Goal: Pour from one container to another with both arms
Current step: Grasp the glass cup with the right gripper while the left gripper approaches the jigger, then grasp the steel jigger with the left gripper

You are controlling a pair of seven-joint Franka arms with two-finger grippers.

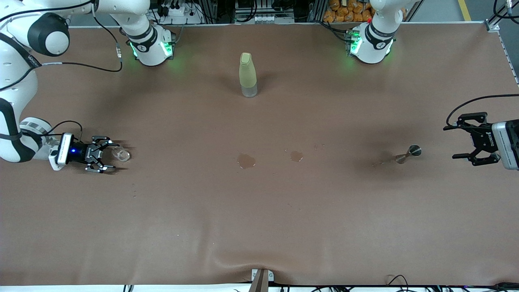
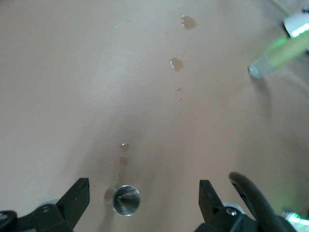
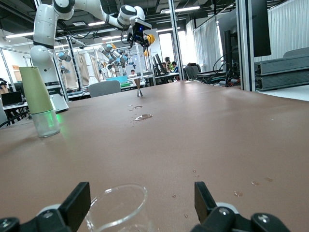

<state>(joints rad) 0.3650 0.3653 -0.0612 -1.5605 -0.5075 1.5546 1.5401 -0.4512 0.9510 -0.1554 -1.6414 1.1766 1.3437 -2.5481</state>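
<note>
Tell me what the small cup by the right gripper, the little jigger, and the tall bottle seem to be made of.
The cup looks like clear glass or plastic; the table shows through it. The jigger looks like polished metal, with a grey, mirror-like sheen. The bottle seems to be frosted yellow-green plastic or a sleeve over a clear base, though that is uncertain.

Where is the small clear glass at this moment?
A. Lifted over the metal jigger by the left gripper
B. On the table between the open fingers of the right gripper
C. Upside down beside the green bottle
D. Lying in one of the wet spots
B: the clear glass stands on the table between the spread fingers of the right gripper, at the right arm's end; the right wrist view shows its rim between them.
</note>
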